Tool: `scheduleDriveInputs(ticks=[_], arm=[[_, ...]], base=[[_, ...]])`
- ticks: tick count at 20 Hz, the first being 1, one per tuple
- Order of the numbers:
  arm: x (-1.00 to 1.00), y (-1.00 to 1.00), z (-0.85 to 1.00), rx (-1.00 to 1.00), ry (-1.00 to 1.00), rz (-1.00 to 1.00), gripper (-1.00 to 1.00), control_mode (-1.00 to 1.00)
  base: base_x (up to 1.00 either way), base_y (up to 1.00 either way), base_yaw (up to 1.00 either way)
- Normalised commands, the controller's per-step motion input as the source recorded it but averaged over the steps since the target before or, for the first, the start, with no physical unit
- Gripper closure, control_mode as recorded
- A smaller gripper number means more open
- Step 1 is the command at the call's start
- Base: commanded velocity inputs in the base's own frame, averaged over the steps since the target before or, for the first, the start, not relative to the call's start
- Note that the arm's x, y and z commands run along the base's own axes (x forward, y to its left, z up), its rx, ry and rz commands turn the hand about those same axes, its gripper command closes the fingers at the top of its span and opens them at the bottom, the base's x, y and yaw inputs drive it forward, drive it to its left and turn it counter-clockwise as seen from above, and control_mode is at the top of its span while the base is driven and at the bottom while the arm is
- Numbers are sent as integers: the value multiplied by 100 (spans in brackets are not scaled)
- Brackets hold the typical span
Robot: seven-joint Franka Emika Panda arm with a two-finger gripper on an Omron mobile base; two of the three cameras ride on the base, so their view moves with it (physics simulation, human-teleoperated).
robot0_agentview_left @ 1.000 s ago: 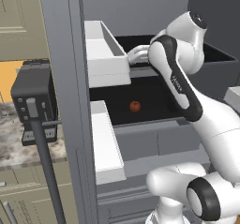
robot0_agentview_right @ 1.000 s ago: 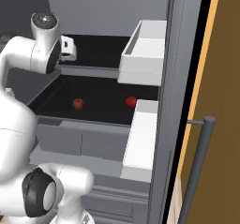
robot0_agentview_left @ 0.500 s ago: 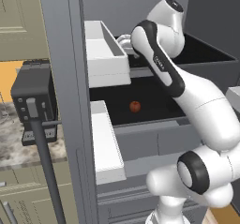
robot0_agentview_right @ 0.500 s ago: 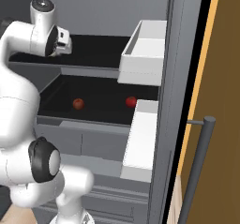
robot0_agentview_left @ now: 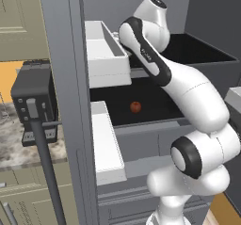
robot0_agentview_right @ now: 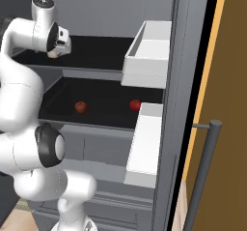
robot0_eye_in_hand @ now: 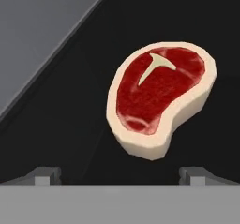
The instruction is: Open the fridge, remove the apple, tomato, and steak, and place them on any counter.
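Fridge (robot0_agentview_left: 61, 54), dark grey, doors open, seen from both base views; door bins white, one on each door at two heights. Left door handle (robot0_agentview_left: 44, 167) nearest the left camera; right door handle (robot0_agentview_right: 202, 174) nearest the right camera. Counter (robot0_agentview_left: 14, 139), speckled stone, left of the fridge, bearing a dark box-shaped appliance (robot0_agentview_left: 33, 104). Lower shelf, black: two small red round items, one (robot0_agentview_right: 80, 107) toward the left, one (robot0_agentview_right: 135, 105) near the right door bin; which is apple and which tomato cannot be told. Upper shelf, black: arm reaches in over it, gripper (robot0_agentview_right: 57, 46) at its left part. Gripper in hand view (robot0_eye_in_hand: 119, 174), fingers spread wide, empty. Steak (robot0_eye_in_hand: 159, 96), red with pale fat rim and T-shaped bone, lies flat on the black shelf just beyond the fingertips, not touched.
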Motion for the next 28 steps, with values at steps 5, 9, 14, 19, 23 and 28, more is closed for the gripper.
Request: scheduleDriveInputs(ticks=[5, 9, 14, 19, 23, 28], arm=[[37, 10, -11, 0, 0, 0, -100, -100], [30, 0, 0, 0, 1, 0, -100, -100], [13, 10, -3, 0, 1, -2, -100, -100], [0, 0, -8, 0, 0, 0, -100, -100], [0, 0, 0, 0, 0, 0, 100, -100], [0, 0, 0, 0, 0, 0, 100, -100]], base=[[0, 0, 0], [0, 0, 0], [0, 0, 0], [0, 0, 0], [0, 0, 0], [0, 0, 0]])
